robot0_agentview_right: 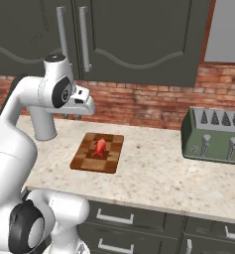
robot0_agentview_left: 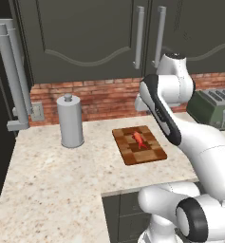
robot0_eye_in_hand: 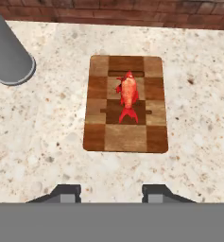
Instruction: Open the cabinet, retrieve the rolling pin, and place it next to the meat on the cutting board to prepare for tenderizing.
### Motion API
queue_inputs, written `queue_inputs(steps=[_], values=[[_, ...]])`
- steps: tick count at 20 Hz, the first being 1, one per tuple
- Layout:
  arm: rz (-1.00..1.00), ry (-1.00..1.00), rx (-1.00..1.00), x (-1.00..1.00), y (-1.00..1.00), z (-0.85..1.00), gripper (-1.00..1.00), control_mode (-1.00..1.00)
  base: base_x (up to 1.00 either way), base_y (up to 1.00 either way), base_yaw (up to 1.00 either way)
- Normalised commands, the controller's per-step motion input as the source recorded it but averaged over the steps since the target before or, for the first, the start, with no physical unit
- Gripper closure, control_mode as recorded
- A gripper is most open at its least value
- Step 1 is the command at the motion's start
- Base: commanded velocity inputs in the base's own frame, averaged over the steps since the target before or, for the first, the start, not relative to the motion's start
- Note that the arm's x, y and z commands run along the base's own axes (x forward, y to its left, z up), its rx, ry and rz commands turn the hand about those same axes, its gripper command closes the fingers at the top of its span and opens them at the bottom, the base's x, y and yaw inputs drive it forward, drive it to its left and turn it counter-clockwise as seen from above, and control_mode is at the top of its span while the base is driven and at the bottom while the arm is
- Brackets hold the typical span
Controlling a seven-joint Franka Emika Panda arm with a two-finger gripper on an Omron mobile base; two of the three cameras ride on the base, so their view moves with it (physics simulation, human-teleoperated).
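With its fingertips apart on nothing, the two-finger gripper is hovering above the checkered wooden cutting board carrying the red-orange meat, the dark grey-green cabinet above that board looking shut, so reaching upward is risking a knock against its doors.

the white arm folds up at the frame's side; its hand points downward, fingers parted, holding nothing.

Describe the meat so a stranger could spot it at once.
Find the speckled stone counter under the dark cabinet. Between the tall grey canister and the green toaster lies a checkered cutting board. The meat is the small red-orange chunk on it.
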Motion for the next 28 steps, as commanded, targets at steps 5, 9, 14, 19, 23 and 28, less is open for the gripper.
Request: queue_inputs(steps=[5, 9, 14, 19, 23, 28], values=[[0.0, -0.04, 0.0, -0.14, -0.01, 0.0, -1.0, -1.0, 0.0, 0.0, 0.0], [0.0, -0.4, 0.05, -0.72, 0.0, 0.22, -1.0, -1.0, 0.0, 0.0, 0.0], [0.0, -0.51, 0.02, -0.76, 0.0, 0.56, -1.0, -1.0, 0.0, 0.0, 0.0], [0.0, -0.54, 0.0, -0.53, -0.01, 0.8, -1.0, -1.0, 0.0, 0.0, 0.0], [0.0, -0.43, 0.02, -0.13, -0.04, 0.8, -1.0, -1.0, 0.0, 0.0, 0.0], [0.0, -0.37, 0.05, -0.03, -0.12, 0.82, -1.0, -1.0, 0.0, 0.0, 0.0]])
